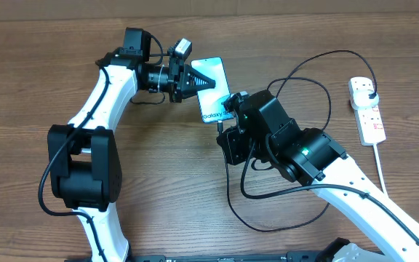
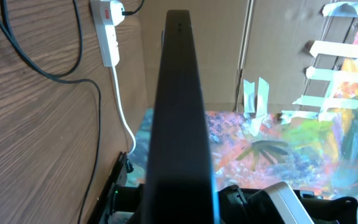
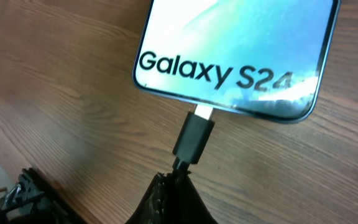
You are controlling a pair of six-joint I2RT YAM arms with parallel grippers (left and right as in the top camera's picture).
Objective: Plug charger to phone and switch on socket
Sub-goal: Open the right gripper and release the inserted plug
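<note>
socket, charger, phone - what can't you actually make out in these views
- socket switch position: too small overhead; partly cut off by the top edge in the left wrist view.
- how deep the charger tip sits in the phone: right wrist shows metal at the port; overhead it's too small to tell.
- right claw grip: dark blur, cut off by the bottom edge of its own view.

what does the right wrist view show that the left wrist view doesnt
Only the right wrist: the phone face-on with Galaxy S24 text, and the charger tip at its port, bright metal showing, held by the right gripper. Only the left wrist: the socket with a black plug in it, and its white cord. Both: the phone (edge-on from the left wrist), the black cable, the wooden table.
</note>
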